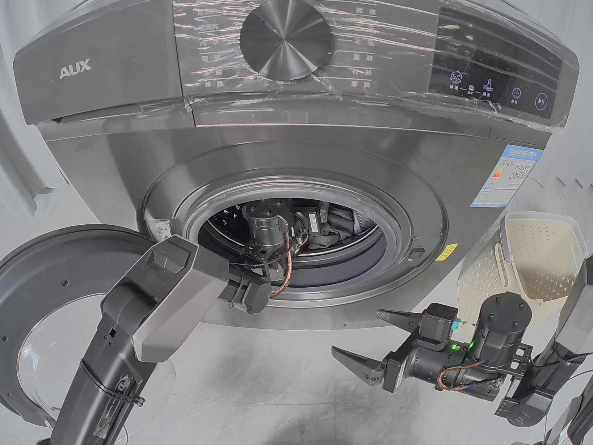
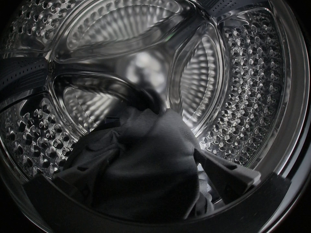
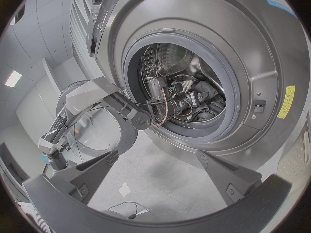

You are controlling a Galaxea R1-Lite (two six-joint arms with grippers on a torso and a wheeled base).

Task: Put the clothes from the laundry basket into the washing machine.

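Head view takes in the washing machine (image 1: 296,156), door (image 1: 55,316) open wide, laundry basket (image 1: 543,254) at its right. Left wrist view goes inside the drum (image 2: 259,81): dark, crumpled clothes (image 2: 145,182) lie just ahead of my left claw (image 2: 154,152), jaws spread. My right claw (image 1: 357,332) hangs outside, jaws wide.

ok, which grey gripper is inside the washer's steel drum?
The left gripper, past the round door opening at the dark clothes; the right gripper hangs open outside, above the grey floor.
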